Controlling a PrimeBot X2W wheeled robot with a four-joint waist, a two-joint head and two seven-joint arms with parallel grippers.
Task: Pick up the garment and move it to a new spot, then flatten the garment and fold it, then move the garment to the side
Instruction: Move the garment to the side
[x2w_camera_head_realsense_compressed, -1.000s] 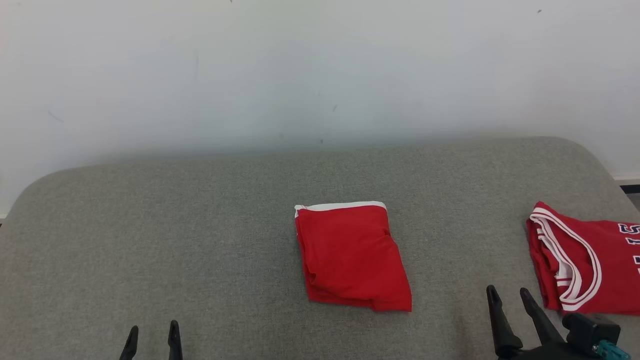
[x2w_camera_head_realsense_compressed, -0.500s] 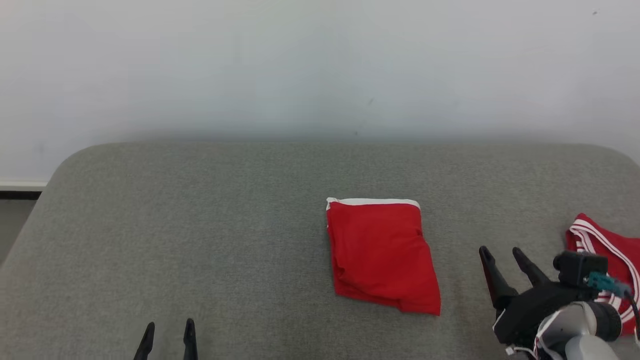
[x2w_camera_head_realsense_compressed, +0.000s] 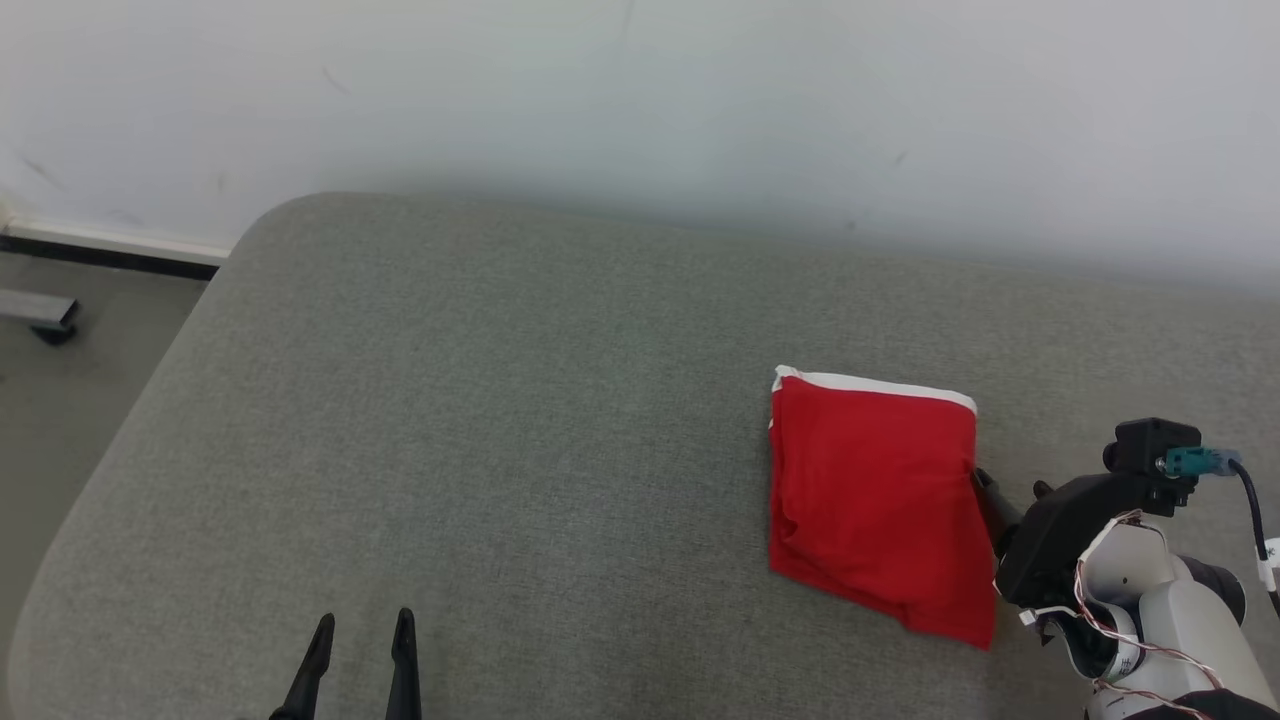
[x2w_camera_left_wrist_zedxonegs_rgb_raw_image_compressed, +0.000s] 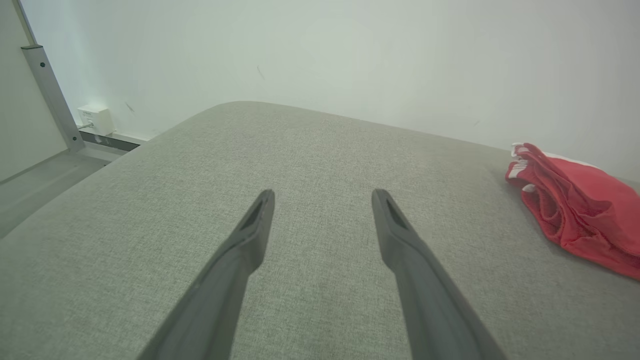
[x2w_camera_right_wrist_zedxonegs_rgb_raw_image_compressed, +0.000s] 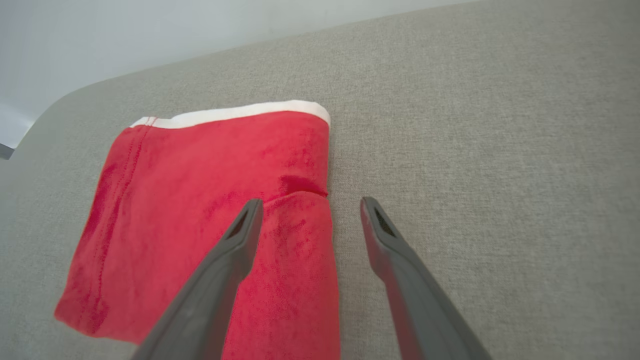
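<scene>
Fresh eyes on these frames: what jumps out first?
The folded red garment with its white band on the far edge, lying right of centre on the grey padded surface. The right gripper is open at its right edge, one finger over the cloth; the left gripper is open at lower left.

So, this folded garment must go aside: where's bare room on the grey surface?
The stretch of grey surface between the folded red garment and the surface's left edge, ahead of the left gripper. Crowded on the garment's right, by the right gripper.
</scene>
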